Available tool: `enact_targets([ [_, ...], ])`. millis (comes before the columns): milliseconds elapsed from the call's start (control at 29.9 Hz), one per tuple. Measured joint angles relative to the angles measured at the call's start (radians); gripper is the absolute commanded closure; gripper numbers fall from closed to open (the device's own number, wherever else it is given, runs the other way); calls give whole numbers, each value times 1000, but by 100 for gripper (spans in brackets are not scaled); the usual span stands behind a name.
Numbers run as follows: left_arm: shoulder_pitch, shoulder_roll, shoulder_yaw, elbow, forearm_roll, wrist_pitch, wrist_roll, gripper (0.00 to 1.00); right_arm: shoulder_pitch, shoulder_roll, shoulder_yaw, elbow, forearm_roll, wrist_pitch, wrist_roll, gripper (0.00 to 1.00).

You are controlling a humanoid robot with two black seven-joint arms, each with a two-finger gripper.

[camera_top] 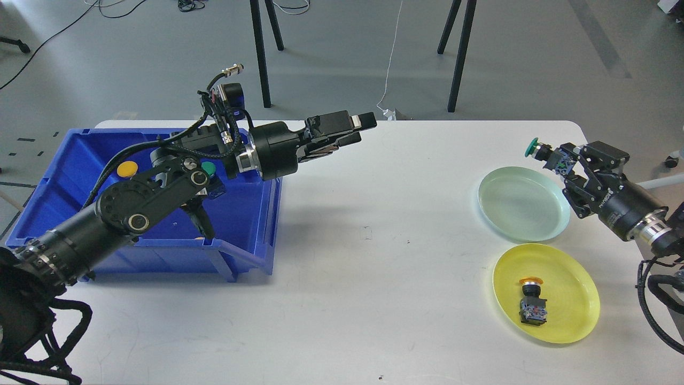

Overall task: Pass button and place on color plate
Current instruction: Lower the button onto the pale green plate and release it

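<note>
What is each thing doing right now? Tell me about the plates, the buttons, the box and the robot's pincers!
Right pincer: shut on green button, above the green plate's edge.
Left pincer: empty, fingers wide apart, over the table.
Green plate: empty.
Yellow plate: holds one button.
Orange button: lying on its side.
Blue box: holds more buttons.

Four buttons show: a green-capped button (pixel 541 149) at three o'clock, an orange-capped button (pixel 533 302) at five o'clock, and a yellow-capped button (pixel 127 169) and second green-capped button (pixel 208 169) at nine o'clock; two plates, pale green plate (pixel 521 206) and yellow plate (pixel 566 278); one blue bin (pixel 251 214); two pincers.
</note>
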Motion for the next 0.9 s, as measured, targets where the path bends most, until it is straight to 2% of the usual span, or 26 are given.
enact_targets([
  [167,0,1,0,0,-2,0,0,21,9,-2,-42,-90,-146,-93,0,98],
  [301,0,1,0,4,-3,0,0,21,32,16,-107,-118,-195,-174,0,86],
  [368,0,0,-1,6,-4,0,0,21,65,35,-158,-138,-200,-191,0,76],
  [435,0,0,-1,6,-4,0,0,21,96,52,-207,-171,-200,-197,0,72],
  [569,0,0,-2,6,-5,0,0,21,130,94,-256,-233,-197,-200,0,55],
  [736,0,0,-2,6,-6,0,0,21,136,108,-261,-241,-191,-201,0,30],
  [903,0,0,-2,6,-15,0,0,20,149,102,-249,-230,-184,-189,0,22],
])
